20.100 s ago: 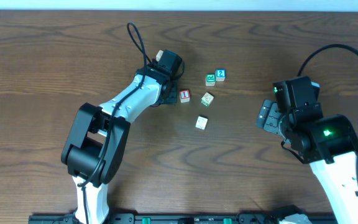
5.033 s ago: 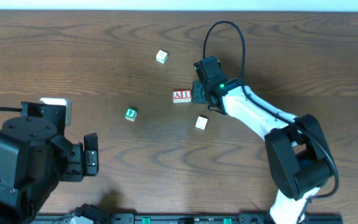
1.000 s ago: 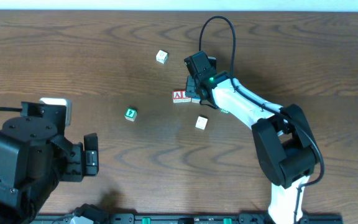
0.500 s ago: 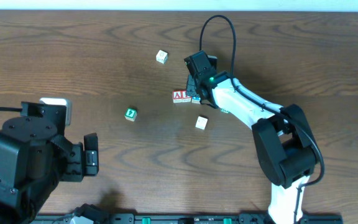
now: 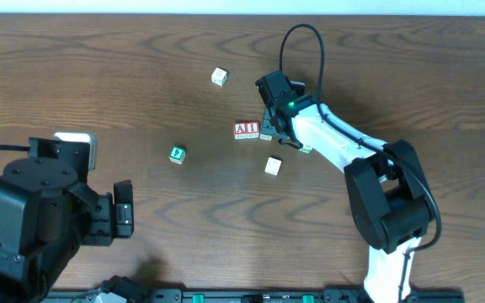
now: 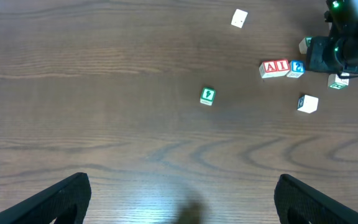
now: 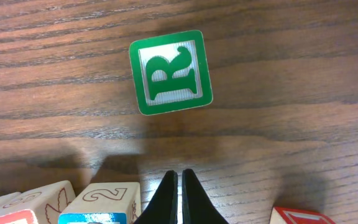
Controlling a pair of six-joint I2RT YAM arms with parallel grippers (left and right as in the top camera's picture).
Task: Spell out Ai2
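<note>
Two jaws of right gripper [image 7: 174, 180] pressed together, nothing between them. 2 block [image 7: 104, 200] lies just left of the tips, loose on table [image 7: 291, 143]. Green R block [image 7: 170, 72] ahead of tips, apart. Left wrist view: 2 block sits beside I block [image 6: 281, 66], after A block [image 6: 268, 68]. Left gripper [image 6: 182, 202] jaws wide, empty, blocks far ahead.

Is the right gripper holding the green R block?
No, the right gripper is shut on nothing; the green R block lies apart from it.
</note>
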